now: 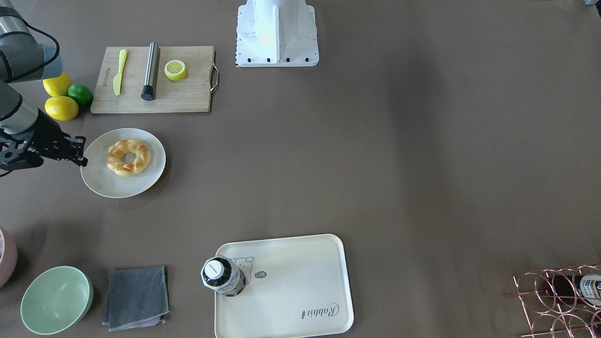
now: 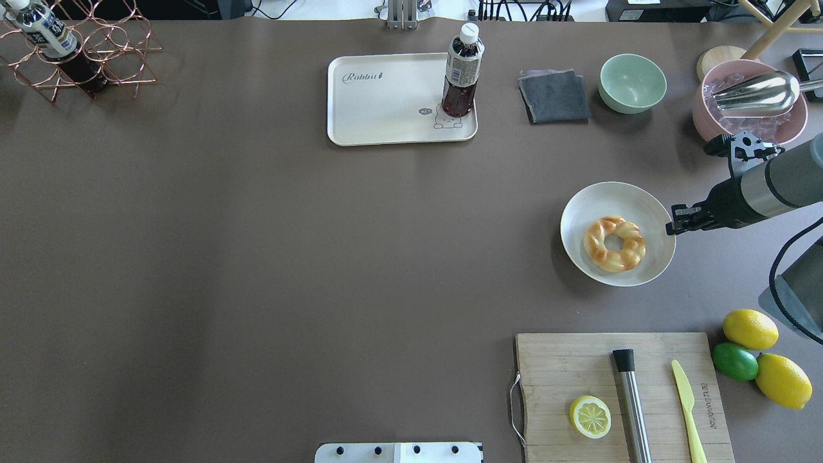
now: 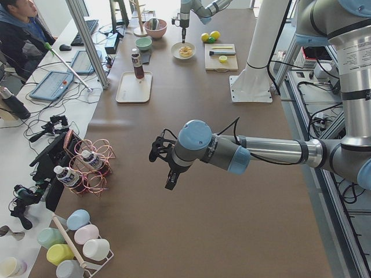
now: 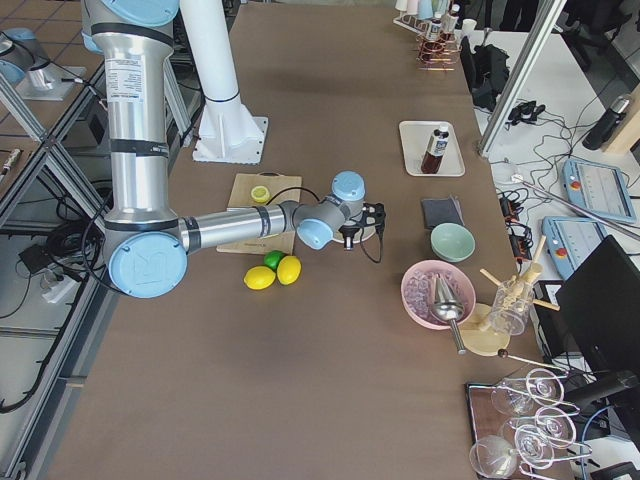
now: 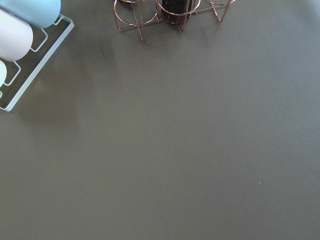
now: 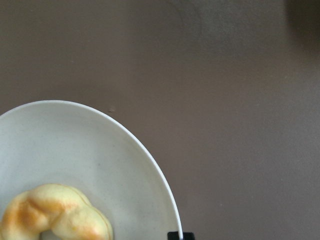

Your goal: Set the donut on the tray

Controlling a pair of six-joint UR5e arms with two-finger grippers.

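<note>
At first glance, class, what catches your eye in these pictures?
The braided golden donut on a round plate, on the table's right in the overhead view, with the right gripper close to the plate's rim. Farther off, a dark drink bottle stands on the cream tray.

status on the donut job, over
Right claw beside round off-white plate, state unclear; left claw far off. Braided golden donut on that plate. Cream rectangular tray: dark drink bottle on one corner.
</note>
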